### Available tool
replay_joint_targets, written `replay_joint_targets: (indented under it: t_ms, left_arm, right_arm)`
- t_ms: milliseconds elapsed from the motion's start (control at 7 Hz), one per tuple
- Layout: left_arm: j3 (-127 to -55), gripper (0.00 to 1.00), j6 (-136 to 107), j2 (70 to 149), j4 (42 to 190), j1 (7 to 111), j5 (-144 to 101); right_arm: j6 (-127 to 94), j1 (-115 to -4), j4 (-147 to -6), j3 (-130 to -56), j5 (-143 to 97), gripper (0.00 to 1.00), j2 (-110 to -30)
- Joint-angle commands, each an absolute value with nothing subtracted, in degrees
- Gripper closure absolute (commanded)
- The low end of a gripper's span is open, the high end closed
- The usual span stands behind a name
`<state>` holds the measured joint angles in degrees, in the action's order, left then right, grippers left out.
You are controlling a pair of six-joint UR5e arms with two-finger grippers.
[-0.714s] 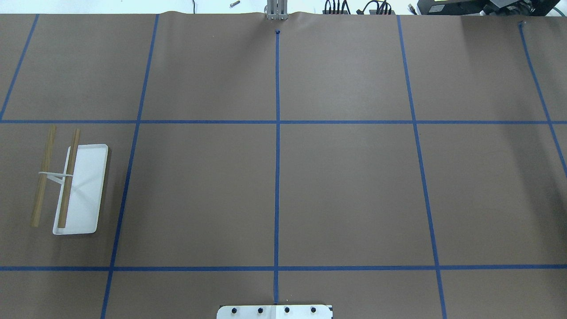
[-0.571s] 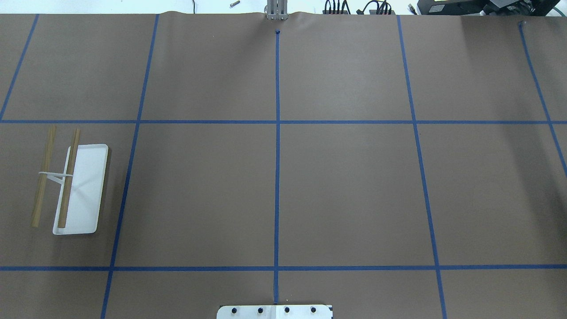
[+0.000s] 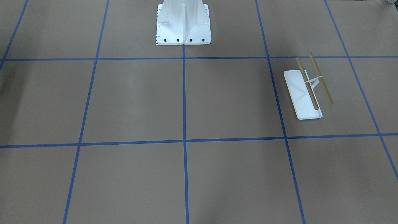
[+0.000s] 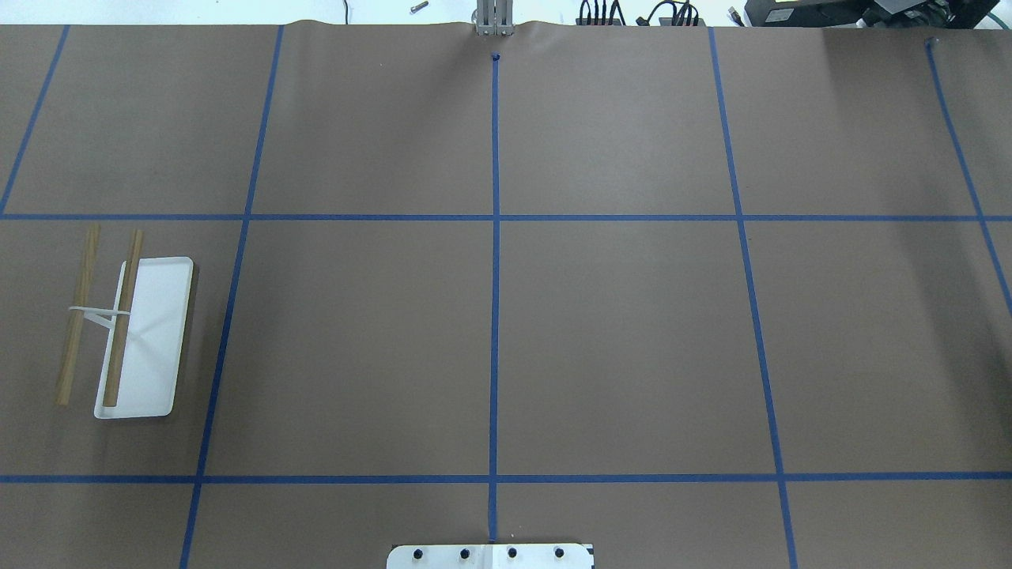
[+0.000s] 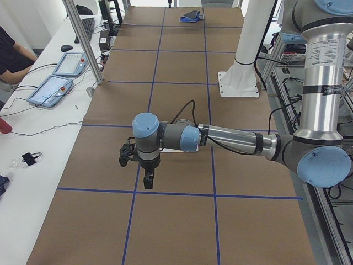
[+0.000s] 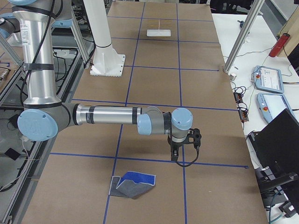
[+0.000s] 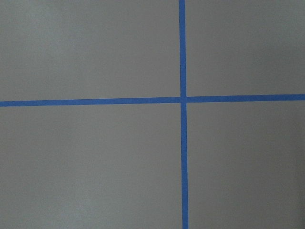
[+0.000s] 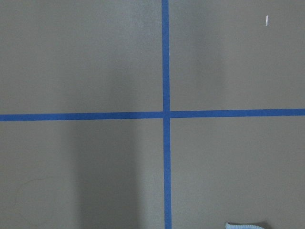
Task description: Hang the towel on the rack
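Grey towel point(image 6: 133, 185) lies crumpled on the worktop point(image 6: 154, 84), lower left of the right-side view, ungrasped; the rack point(image 4: 158, 332) stands bare at the overhead's left edge. Grasping and hanging are both left to do, I judge. Jaws' opening: cannot tell.

The left arm point(image 5: 237, 141) reaches out level from a bent elbow, its wrist turned so the left pincer point(image 5: 148, 183) points straight down. The right arm point(image 6: 107, 115) is posed alike, the right pincer point(image 6: 174, 156) hanging downward. How wide either pincer stands cannot be told.
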<state>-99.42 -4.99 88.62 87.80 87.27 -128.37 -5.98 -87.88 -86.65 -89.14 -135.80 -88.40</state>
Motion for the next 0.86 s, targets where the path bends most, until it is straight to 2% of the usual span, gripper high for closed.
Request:
replay_joint_targets:
  t_ms: [0, 714]
  left_arm:
    - [-99.5, 0.01, -5.0, 88.6, 87.9, 87.3, -128.2]
    - [-97.8, 0.01, -5.1, 88.9, 93.2, 86.8, -128.4]
  right_arm:
    - [-6.0, -87.9, -86.4, -89.3, -135.8, 0.0, -88.3]
    - [-6.2, -87.9, -86.6, -89.6, -131.6, 0.0, -88.3]
